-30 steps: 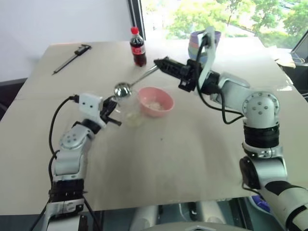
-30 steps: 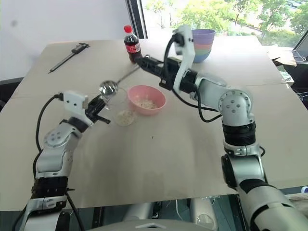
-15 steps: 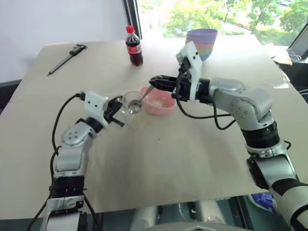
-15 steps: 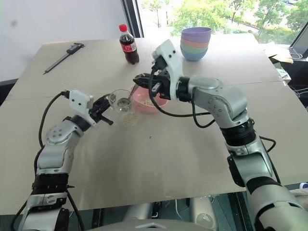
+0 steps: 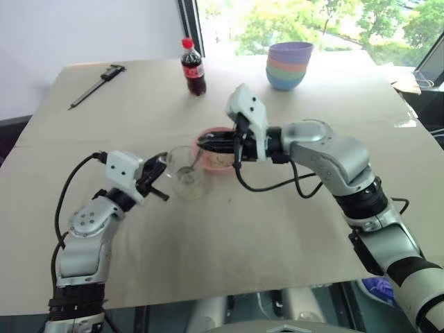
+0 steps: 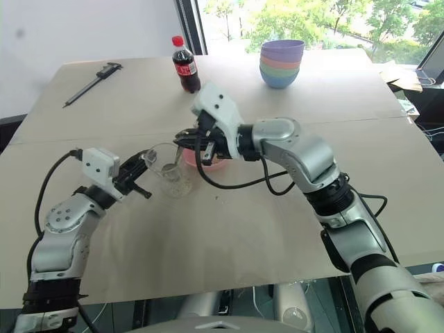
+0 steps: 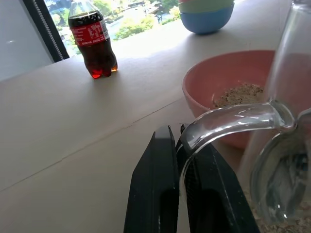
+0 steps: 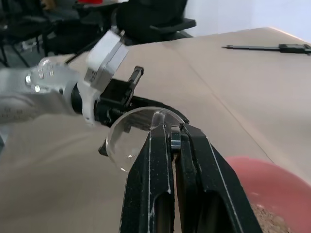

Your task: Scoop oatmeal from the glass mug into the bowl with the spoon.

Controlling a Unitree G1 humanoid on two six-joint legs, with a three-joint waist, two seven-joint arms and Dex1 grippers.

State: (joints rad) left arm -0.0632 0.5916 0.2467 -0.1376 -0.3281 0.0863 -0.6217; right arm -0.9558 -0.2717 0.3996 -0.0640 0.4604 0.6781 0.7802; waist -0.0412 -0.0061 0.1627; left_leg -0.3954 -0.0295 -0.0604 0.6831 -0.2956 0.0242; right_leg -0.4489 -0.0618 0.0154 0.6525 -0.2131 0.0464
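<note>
The left gripper (image 7: 177, 141) is clamping the handle of the glass mug (image 6: 168, 171), tilting it beside the bowl (image 7: 228, 82) near mid-table. The right gripper (image 8: 173, 133) is pinching the spoon (image 5: 193, 164), whose tip is dipping inside the mug. Oatmeal (image 7: 241, 93) is lying in the pink bowl, and more flakes are sitting at the mug's bottom.

Right gripper (image 5: 202, 141) is lower and nearer the left; spoon (image 5: 193, 164) bowl now sits inside glass mug (image 5: 184, 172), no longer above it.
</note>
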